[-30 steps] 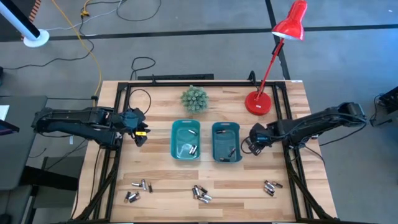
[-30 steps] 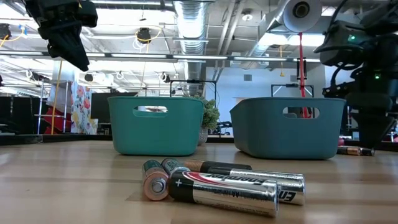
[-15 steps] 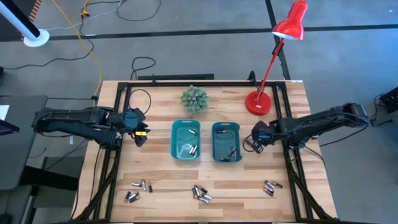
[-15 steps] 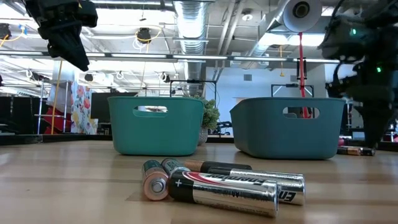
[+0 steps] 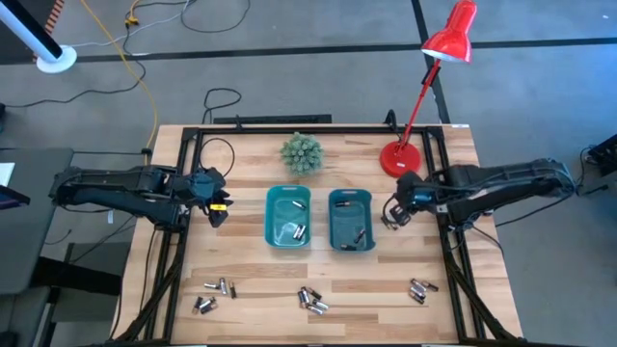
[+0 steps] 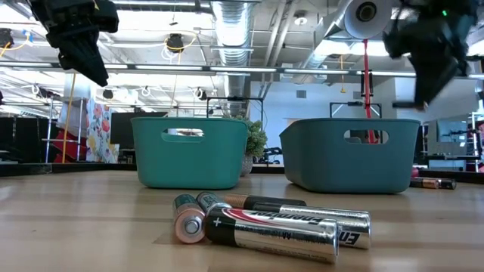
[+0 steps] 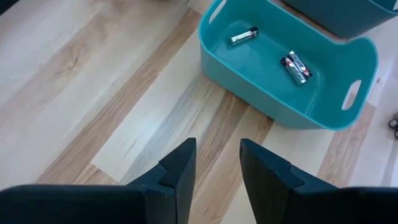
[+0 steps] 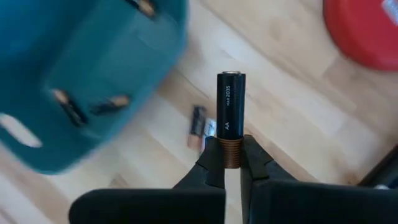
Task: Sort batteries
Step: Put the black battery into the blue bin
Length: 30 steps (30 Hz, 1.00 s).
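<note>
Holding one battery (image 8: 231,106) in the right gripper (image 8: 231,152), above the table (image 5: 241,265) just beside the right-hand bin (image 5: 350,220).
Black AA cell, copper band at the clamped end, long axis in line with the fingers (image 8: 260,163), free metal end pointing straight away from the wrist; jaws closed on its lower end. Left gripper (image 7: 216,163) above bare wood beside the left-hand bin (image 5: 287,217), jaws partly open, nothing between them. Left-hand bin contents: three cells (image 7: 295,66) lying flat on the floor, two side by side, one apart. Right-hand bin contents: a few cells (image 5: 359,235) lying flat. Loose stock on the front of the table: four small clusters (image 5: 311,300), all lying on their sides; in the low view the nearest ones (image 6: 268,224) lie with long axes roughly across the picture.
</note>
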Tool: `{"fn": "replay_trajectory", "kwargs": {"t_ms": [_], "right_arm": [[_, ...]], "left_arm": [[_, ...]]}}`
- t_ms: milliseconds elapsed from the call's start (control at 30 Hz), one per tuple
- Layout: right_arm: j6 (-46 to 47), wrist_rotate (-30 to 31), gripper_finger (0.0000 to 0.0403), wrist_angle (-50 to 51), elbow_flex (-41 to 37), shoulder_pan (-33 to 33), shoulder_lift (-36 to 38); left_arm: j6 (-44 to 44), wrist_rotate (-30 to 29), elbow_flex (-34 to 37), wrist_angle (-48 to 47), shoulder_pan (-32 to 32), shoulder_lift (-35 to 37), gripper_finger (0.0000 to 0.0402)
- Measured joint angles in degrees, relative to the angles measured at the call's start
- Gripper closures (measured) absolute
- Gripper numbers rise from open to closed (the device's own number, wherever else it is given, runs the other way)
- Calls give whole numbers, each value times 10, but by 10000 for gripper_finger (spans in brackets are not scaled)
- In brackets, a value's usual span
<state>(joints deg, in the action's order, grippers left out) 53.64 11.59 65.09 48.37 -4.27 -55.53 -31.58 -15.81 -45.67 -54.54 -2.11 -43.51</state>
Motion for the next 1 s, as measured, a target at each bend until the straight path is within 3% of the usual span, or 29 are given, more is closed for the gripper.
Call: {"fn": "replay_trajectory", "kwargs": {"t_ms": [200,500,667,1000], "right_arm": [[-39,35,393,22,112,1,-59],[-119,35,392,13,247,18,-213],[-156,-22,392,-37,269,18,-294],[-158,-76,392,-85,269,10,-429]], "left_arm": [[-6,0,0,0,0,0,281],[-8,0,0,0,0,0,281],[-8,0,0,0,0,0,281],[5,0,0,0,0,0,281]]}}
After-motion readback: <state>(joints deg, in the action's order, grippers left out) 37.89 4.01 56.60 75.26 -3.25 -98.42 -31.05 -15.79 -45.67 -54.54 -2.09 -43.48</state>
